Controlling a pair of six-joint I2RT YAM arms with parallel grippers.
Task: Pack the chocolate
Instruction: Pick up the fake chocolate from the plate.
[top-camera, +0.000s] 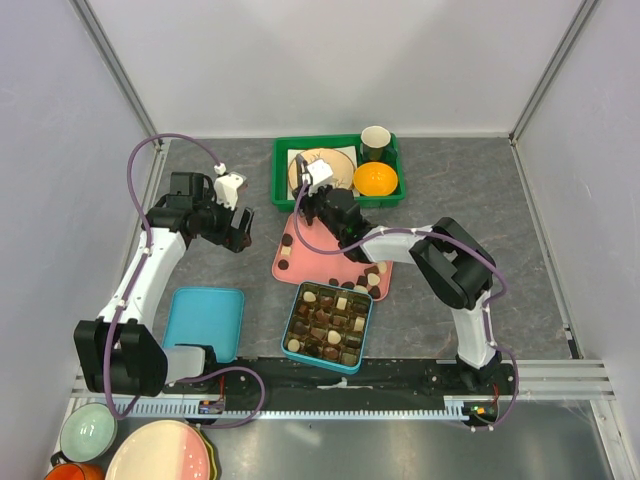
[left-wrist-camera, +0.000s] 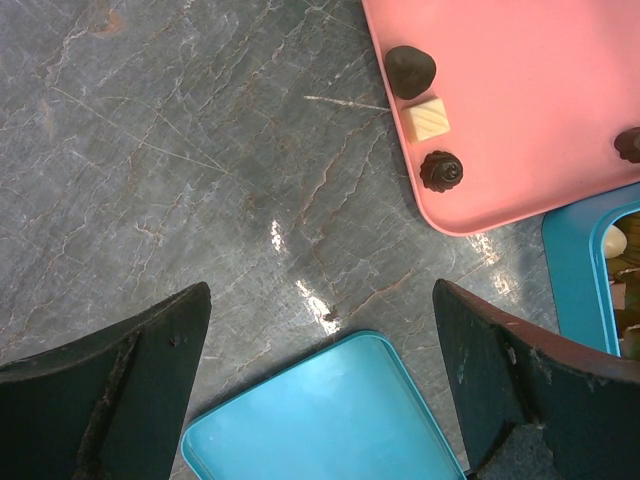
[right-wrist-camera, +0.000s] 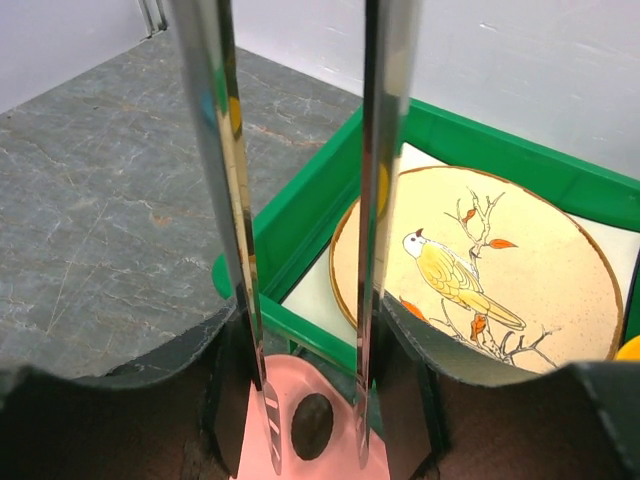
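Chocolate pieces lie loose on a pink tray, several at its near right corner and a few at its left edge. A teal box in front of the tray holds many pieces in compartments. My right gripper is shut on metal tongs. The tong tips stand apart on either side of one dark oval chocolate lying on the tray's far corner. My left gripper hangs open and empty over the table, beyond the teal lid, with three chocolates ahead of it.
A green bin behind the pink tray holds a bird-painted plate, an orange bowl and a dark cup. The teal lid lies flat at the near left. Bowls and plates sit below the table's front rail.
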